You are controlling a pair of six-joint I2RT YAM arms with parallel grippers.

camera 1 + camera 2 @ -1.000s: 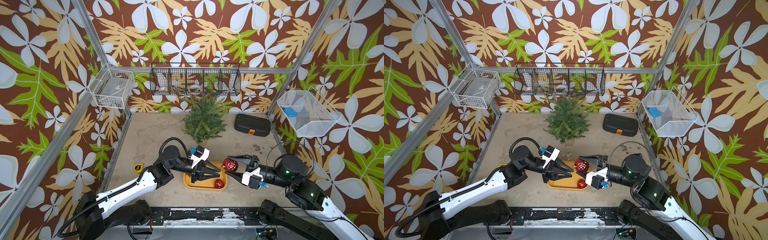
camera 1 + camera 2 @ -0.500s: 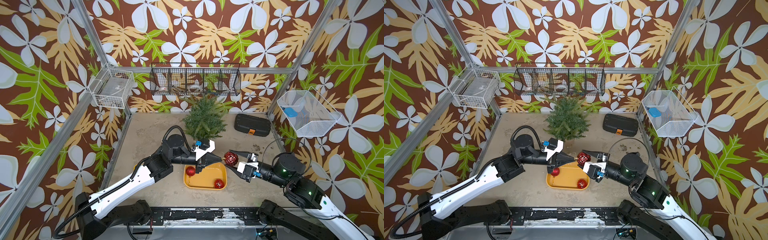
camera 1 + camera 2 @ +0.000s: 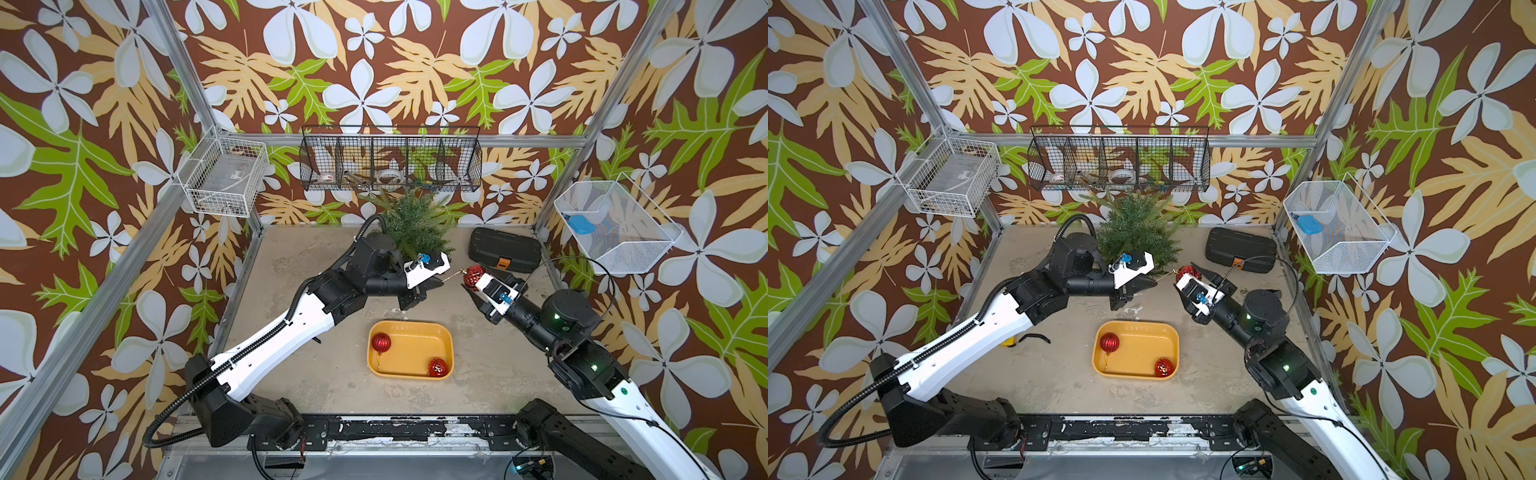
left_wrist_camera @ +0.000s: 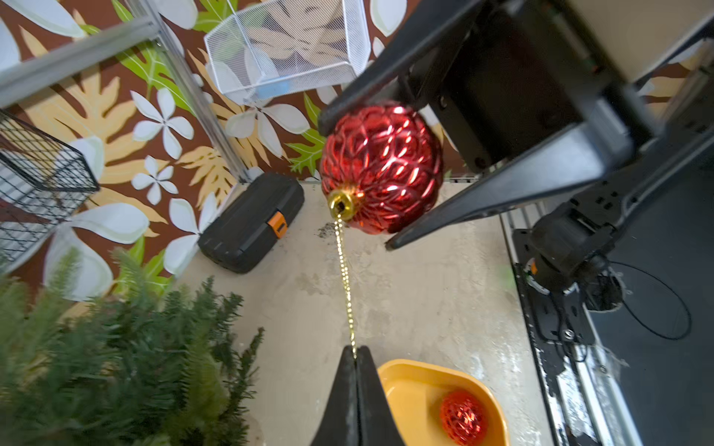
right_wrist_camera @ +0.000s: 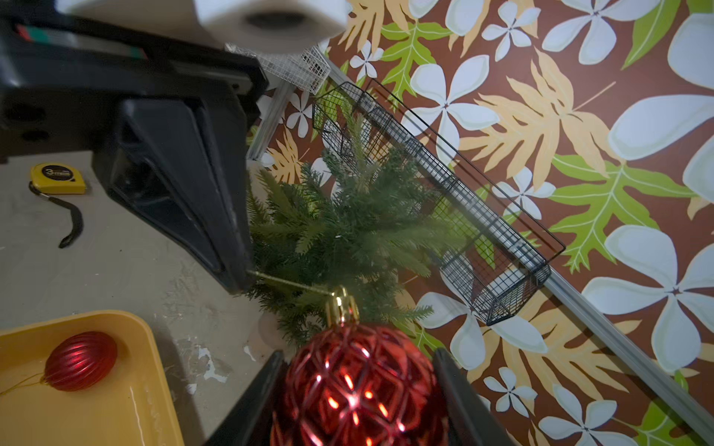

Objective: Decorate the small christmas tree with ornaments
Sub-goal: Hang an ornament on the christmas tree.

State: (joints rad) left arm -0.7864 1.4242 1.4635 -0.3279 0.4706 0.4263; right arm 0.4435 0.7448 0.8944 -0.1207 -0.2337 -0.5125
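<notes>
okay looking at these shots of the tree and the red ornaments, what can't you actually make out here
- Base of the small christmas tree: hidden in both top views by the left arm and its own branches.
- Contents of the black wire basket: too small and meshed over in both top views.
- Lattice ornament in the right gripper: cut off by the right wrist view's edge.
- Blue item in the white mesh basket: too small to identify.

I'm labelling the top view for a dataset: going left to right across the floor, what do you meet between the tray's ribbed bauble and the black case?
Ribbed bauble → left claw pinching the gold loop → bauble held by the right claw → black case.
</notes>
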